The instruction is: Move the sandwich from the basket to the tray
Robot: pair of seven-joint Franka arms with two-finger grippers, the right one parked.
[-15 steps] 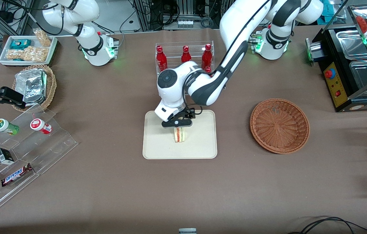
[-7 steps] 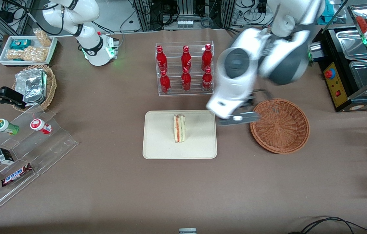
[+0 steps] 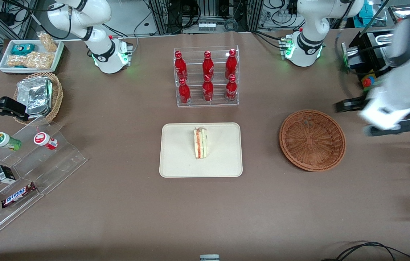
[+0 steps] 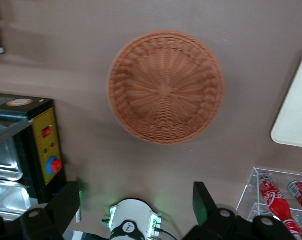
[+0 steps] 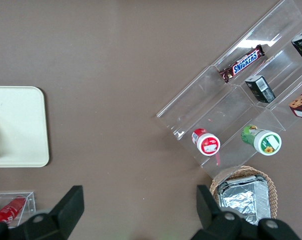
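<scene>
One sandwich point(image 3: 200, 143) on tray point(image 3: 176, 159), claw point(image 4: 135, 200) spread wide, empty, well apart above basket point(image 3: 312, 140).

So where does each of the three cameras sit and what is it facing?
Front view: high, facing both arms; sandwich on tray, empty basket, gripper toward the working arm's end.
Left wrist view: looks down on basket; open fingers show.
Right wrist view: looks down on acrylic stand; its own fingers show.
Shared: basket, tray.
</scene>
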